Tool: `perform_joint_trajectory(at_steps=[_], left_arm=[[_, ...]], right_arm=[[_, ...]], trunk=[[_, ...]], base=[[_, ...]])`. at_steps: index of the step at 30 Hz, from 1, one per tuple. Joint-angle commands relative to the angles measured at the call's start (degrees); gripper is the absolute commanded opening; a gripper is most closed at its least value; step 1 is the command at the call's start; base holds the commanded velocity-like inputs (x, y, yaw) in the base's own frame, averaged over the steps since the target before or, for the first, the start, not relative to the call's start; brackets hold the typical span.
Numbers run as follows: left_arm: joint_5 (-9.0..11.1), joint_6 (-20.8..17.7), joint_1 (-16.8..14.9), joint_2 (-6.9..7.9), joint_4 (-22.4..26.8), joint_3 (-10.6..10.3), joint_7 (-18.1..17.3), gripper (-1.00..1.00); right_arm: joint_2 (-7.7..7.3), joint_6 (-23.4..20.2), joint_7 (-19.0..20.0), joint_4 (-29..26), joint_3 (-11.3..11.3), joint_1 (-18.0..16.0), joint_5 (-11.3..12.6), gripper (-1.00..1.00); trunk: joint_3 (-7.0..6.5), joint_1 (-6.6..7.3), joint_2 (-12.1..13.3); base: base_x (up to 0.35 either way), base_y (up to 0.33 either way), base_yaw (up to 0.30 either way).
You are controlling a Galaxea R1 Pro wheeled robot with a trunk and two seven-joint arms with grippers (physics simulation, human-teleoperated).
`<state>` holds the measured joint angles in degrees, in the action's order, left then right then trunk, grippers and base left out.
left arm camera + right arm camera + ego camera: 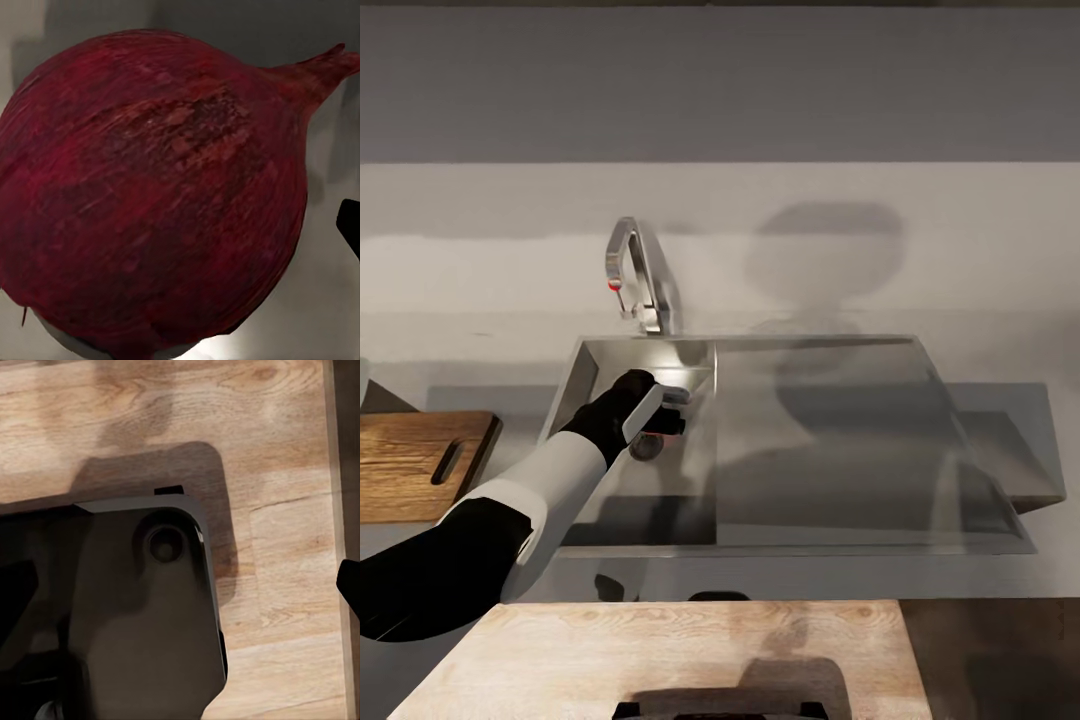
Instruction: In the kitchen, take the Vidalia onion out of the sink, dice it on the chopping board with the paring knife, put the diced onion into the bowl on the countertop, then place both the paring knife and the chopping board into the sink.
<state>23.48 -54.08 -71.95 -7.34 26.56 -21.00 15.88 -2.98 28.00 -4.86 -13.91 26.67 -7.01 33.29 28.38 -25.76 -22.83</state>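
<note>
— Steel sink (840, 440): where's the onion (154, 195)?
— Down in the basin, right at the left gripper (672, 410).
— Clamped on it?
— Can't tell; its fingers are hidden. The chopping board (410, 465) lies left on the countertop (960, 260).

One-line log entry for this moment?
phase: reach for onion | left gripper: in sink, grip unclear | chopping board: on countertop
</note>
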Motion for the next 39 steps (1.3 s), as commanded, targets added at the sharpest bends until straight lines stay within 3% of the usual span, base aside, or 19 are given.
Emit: perform_joint_trajectory(at_steps=[1, 18, 24, 39], left_arm=[[0.60, -0.15, -0.06, 0.04, 0.11, -0.36, 0.46, -1.00], [0.60, -0.15, -0.03, 0.04, 0.24, -0.45, 0.46, -1.00], [0.60, -0.15, -0.05, 0.04, 0.24, -0.45, 0.46, -1.00], [0.60, -0.15, -0.04, 0.04, 0.24, -0.45, 0.46, -1.00]], right_arm=[[-0.06, 0.10, -0.50, -0.07, 0.49, 0.00, 0.11, 1.00], [-0.28, 0.26, -0.38, -0.07, 0.56, 0.00, -0.25, 1.00], [-1.07, 0.22, -0.36, -0.05, 0.58, 0.00, -0.28, 1.00], [-0.97, 0.25, -0.54, -0.07, 0.49, -0.02, 0.01, 1.00]], trunk=[[0.10, -0.03, -0.09], [0.15, -0.03, -0.09], [0.15, -0.03, -0.09], [-0.07, -0.03, -0.09]], base=[[0.000, 0.000, 0.000], [0.000, 0.000, 0.000], [0.000, 0.000, 0.000], [-0.033, 0.000, 0.000]])
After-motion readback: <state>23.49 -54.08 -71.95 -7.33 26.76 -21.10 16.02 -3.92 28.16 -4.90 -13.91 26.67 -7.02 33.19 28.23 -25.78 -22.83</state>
